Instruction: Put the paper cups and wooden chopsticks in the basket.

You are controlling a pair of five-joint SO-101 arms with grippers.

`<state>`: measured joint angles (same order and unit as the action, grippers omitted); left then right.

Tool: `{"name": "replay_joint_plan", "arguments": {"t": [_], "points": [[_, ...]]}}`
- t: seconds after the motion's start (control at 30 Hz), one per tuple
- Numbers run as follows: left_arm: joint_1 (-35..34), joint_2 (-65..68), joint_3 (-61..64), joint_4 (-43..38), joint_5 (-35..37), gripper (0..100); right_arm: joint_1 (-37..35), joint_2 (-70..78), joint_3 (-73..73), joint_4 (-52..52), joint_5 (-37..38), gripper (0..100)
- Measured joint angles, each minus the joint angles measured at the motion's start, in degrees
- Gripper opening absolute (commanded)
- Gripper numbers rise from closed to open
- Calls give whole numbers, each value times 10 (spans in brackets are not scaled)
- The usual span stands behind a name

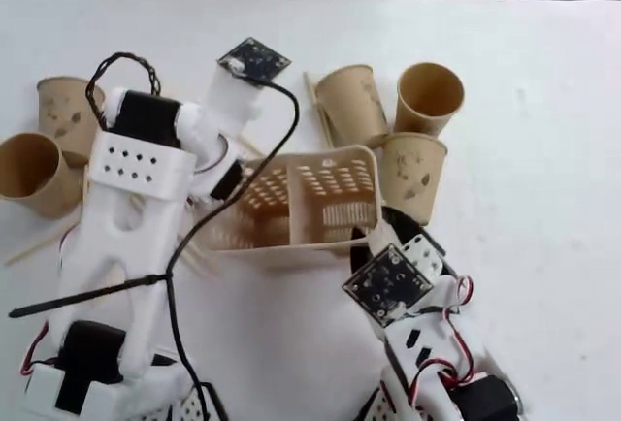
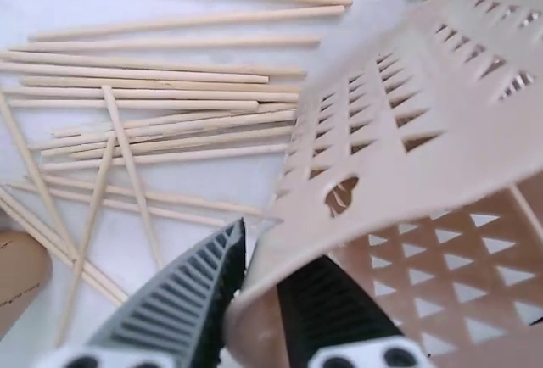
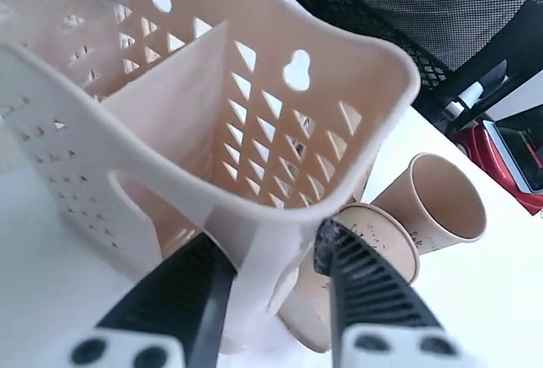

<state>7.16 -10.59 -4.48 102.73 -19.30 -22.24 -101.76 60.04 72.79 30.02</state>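
Wooden chopsticks (image 2: 153, 73) heaped beside basket (image 2: 399, 122), left wrist view; left claw (image 2: 265, 253) clamps rim.

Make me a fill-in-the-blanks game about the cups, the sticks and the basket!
1. There are ___ paper cups, all outside the basket.
2. The basket is clamped by ___ grippers, the left gripper and the right gripper.
3. The wooden chopsticks lie on the ___, not in the basket.

Missing words: five; two; table.

Beige basket (image 1: 310, 198) tilted (perforated, divided); paper cups (image 1: 427, 96), wooden chopsticks (image 2: 161, 73) loose beside.
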Motion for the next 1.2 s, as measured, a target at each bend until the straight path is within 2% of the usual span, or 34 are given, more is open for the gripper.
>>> {"name": "replay_joint_plan", "arguments": {"t": [0.07,0.17,0.37,0.57,0.67,0.73,1.03,1.2], "points": [[0,0,-8,1,1,20,0,0,-14,0,-18,268],[0,0,-20,1,15,20,-3,0,-19,17,-30,225],[-6,3,-71,0,86,20,-50,-13,-1,27,-5,15],[-7,8,-81,0,130,20,-136,-12,114,-19,13,18],[-5,8,-82,1,131,20,-135,-12,125,-30,12,18],[-7,8,-83,1,130,20,-115,-15,113,-29,12,18],[-6,8,-31,0,101,20,77,-17,18,-28,12,21],[1,6,-30,0,95,20,131,-17,17,-58,14,21]]}}
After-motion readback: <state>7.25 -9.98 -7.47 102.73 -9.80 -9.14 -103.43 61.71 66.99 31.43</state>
